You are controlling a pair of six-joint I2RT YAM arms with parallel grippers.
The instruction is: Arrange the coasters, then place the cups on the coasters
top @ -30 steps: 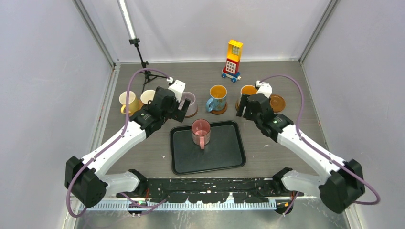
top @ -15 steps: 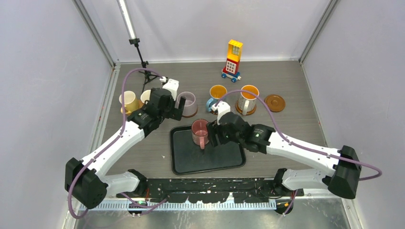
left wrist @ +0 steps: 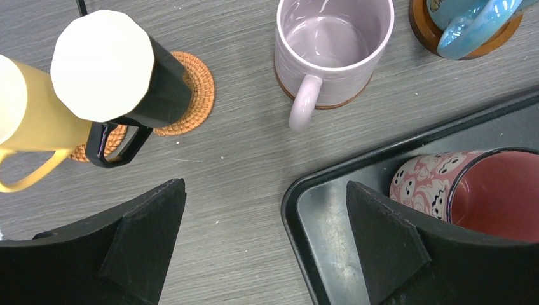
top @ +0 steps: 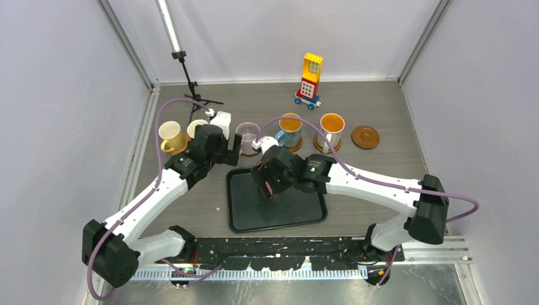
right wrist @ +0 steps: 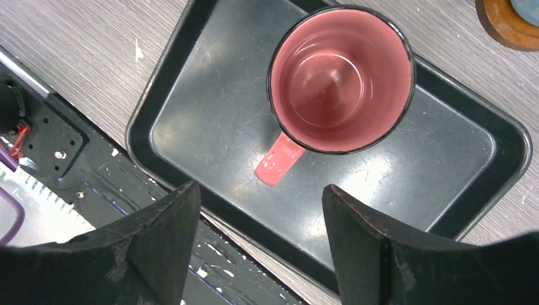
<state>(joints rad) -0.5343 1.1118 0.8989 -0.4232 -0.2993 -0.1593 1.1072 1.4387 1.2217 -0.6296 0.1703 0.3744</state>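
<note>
A pink cup (right wrist: 343, 76) with a salmon inside stands upright on the black tray (right wrist: 210, 121), its handle pointing to the near edge. My right gripper (right wrist: 260, 216) hovers open just above it, fingers either side of the handle's line, touching nothing; in the top view this gripper (top: 270, 183) hides the cup. My left gripper (left wrist: 264, 229) is open and empty over the table by the tray's far-left corner. In the back row a lilac cup (left wrist: 334, 44), a blue cup (top: 289, 129) and a whitish cup (top: 332, 127) sit on brown coasters. One coaster (top: 365, 136) lies bare at the right.
Two more cups (top: 170, 135) stand at the far left on orange woven coasters (left wrist: 194, 89); one has a white top and black side (left wrist: 105, 70). A toy block tower (top: 310, 79) and a small tripod (top: 191, 89) stand at the back. The arm bases' rail runs along the near edge.
My right arm swung from the whitish cup at the back right to over the pink cup on the tray. My left gripper drew back from the lilac cup toward the left.
</note>
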